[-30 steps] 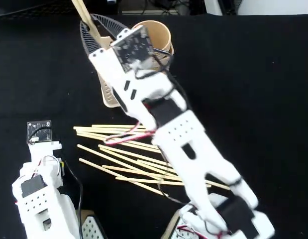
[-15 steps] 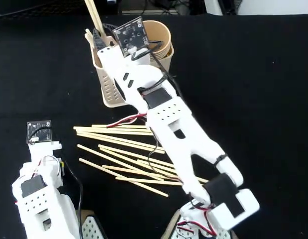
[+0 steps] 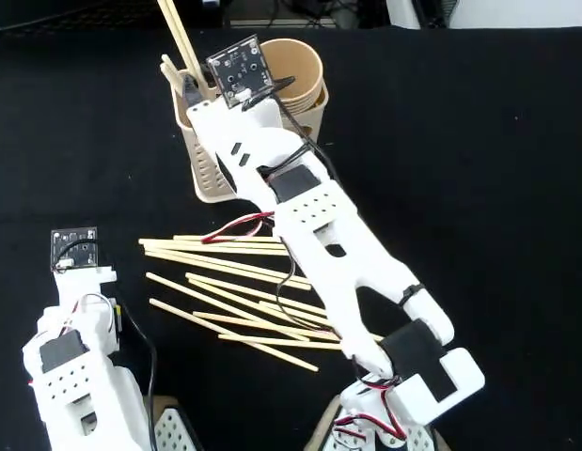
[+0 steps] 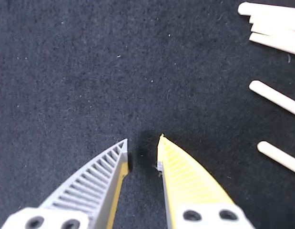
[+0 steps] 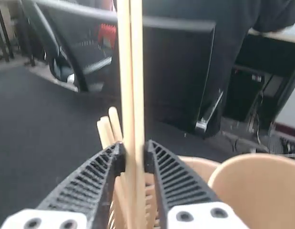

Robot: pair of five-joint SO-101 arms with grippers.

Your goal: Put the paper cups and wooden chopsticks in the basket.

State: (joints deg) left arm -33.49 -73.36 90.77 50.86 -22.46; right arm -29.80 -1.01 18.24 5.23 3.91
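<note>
While the right tool (image 3: 189,83) (image 5: 134,157) hangs over the basket (image 3: 208,183): its jaws are opening around a pair of wooden chopsticks (image 3: 180,38) (image 5: 130,71), which stand nearly upright at the basket's far left corner.
Change: over the last second the right arm (image 3: 319,235) lowered its tool and drew back slightly. It brought the pair from a slant above the basket's left rim to a steeper stand, lower inside it.
Meaning for the task: the pair looks ready for the release now begun (my reading, not a thing seen). Letting go here should drop it beside the chopstick ends (image 3: 168,66) (image 5: 105,129) already standing in the basket.
Paper cups (image 3: 295,66) (image 5: 261,191): stacked in the basket's right part, so that half seems done.
Loose chopsticks (image 3: 234,291) (image 4: 276,28): a heap on the counter, near of the basket, unmoved and still to be fetched.
Left tool (image 4: 143,148): jaws slightly parted with nothing between them, low over bare counter at the near left, just beside the heap's left ends. Its arm has kept still.
Hidden: the pair's lower ends sit behind the right tool, so whether they touch the basket's floor I cannot tell. The right arm covers much of the basket and some of the heap, so the chopsticks cannot be counted. The number of cups in the stack is unclear.
</note>
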